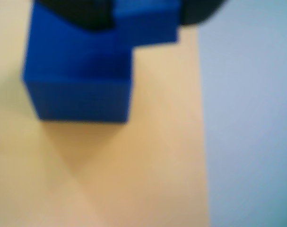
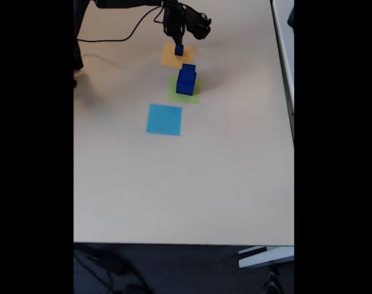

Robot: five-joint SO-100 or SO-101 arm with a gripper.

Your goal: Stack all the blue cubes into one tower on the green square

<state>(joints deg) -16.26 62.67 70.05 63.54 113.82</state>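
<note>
The blue cubes split into two groups on the pale table (image 2: 192, 184): a stack (image 2: 186, 80) of them stands on the green square (image 2: 175, 93), and a small cube (image 2: 179, 49) sits over the orange-yellow square (image 2: 174, 57), at the tip of the gripper (image 2: 179, 44). Wide bare tabletop lies below the light-blue square (image 2: 164, 119) down to the near edge. The wrist view, badly blurred, shows a blue cube (image 1: 79, 80) against orange paper (image 1: 143, 161); the jaws clamp it.
</note>
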